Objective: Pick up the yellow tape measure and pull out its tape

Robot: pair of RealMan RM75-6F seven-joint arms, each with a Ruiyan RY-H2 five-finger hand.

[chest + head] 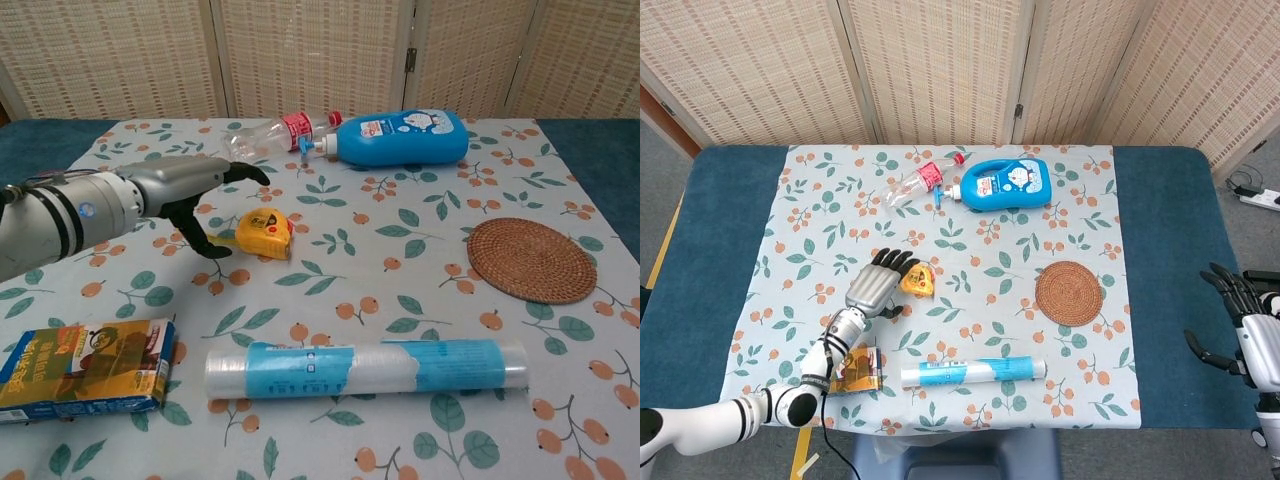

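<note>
The yellow tape measure (919,280) (264,232) lies on the floral cloth, a short length of yellow tape sticking out to its left. My left hand (878,283) (195,195) hovers just left of and above it, fingers spread and empty; the fingertips reach over the case's left end, and contact is unclear. My right hand (1248,322) stays at the far right table edge, fingers apart, holding nothing; it does not show in the chest view.
A clear bottle (920,182) and a blue detergent bottle (1005,183) lie at the back. A woven coaster (1069,292) sits to the right. A film roll (365,369) and a small box (85,366) lie near the front edge.
</note>
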